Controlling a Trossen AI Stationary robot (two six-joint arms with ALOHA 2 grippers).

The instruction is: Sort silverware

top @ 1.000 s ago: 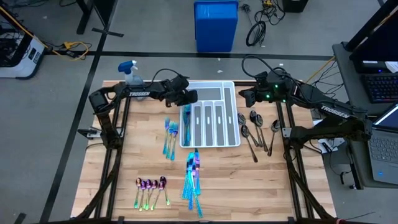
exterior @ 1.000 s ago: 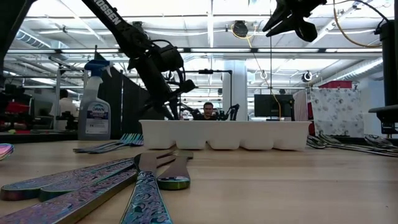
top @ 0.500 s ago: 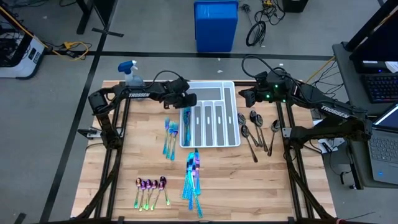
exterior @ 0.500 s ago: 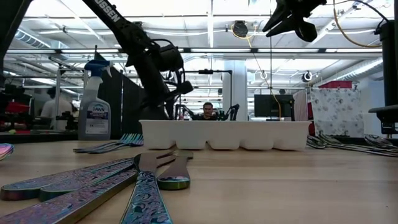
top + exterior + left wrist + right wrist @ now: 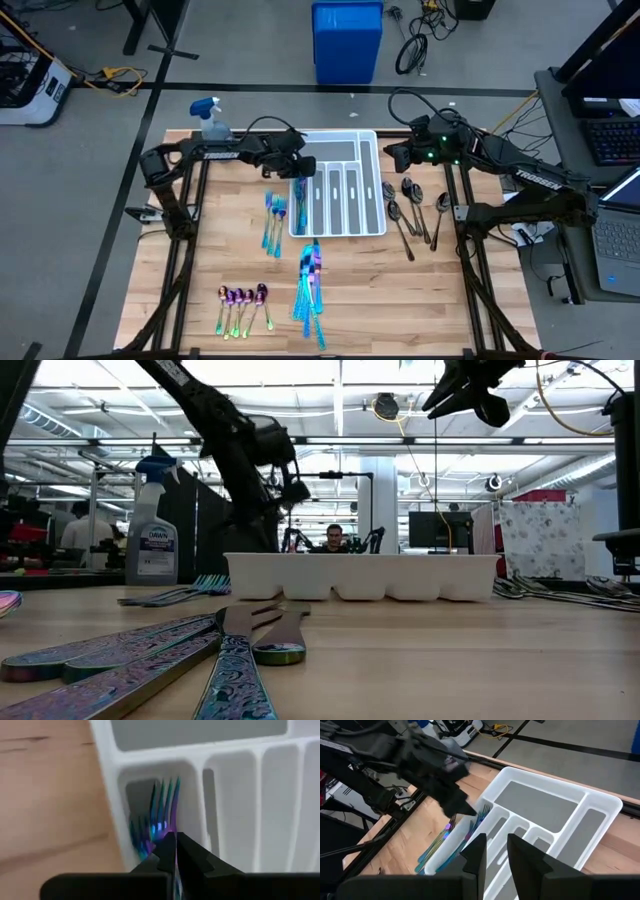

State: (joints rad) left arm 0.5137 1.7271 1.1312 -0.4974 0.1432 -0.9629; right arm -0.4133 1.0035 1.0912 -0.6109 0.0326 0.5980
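left claw [image 5: 172, 851] clamped on one fork [image 5: 165, 812] over the tray [image 5: 372, 150]; five dark spoons [image 5: 405, 205] lie beside.

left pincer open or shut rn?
Shut. The left pincer is clamped on a blue-teal fork, over the white tray's leftmost long slot, where other forks already lie.

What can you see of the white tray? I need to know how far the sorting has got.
The white tray looks like moulded plastic, lying flat at the table's far middle. It has one wide cross compartment at the far end and several long narrow slots. The slot on the left arm's side holds blue-teal forks, tines toward the cross compartment; the other slots look empty. The left gripper, shut on a fork, reaches into that slot. The right gripper hovers above.
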